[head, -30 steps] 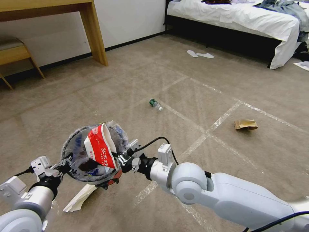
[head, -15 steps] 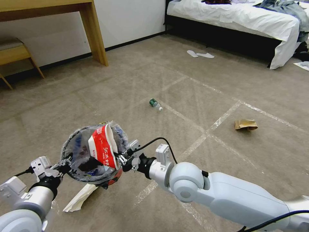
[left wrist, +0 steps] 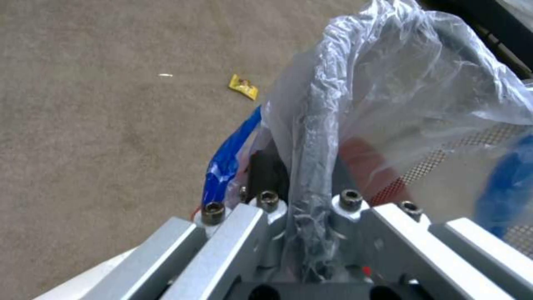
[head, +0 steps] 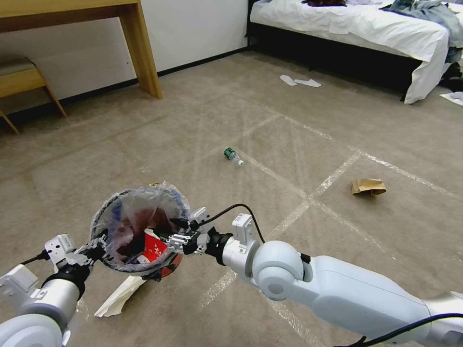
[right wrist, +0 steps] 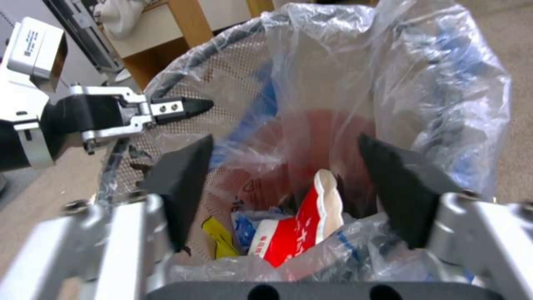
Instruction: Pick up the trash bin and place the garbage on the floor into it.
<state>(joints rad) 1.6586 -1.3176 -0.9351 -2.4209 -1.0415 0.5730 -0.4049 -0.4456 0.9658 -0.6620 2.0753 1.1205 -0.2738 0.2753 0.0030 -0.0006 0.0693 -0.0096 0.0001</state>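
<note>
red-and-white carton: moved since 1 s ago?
Yes. The red-and-white carton dropped from above the rim to inside the bag-lined red-orange trash bin, released by the open right gripper.

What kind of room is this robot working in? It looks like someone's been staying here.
Most likely a hotel-style bedroom. A bed with rumpled white sheets stands at the far side, a pair of flat white slippers lies on the beige carpet beside it, and a wooden desk stands against the wall.
</note>
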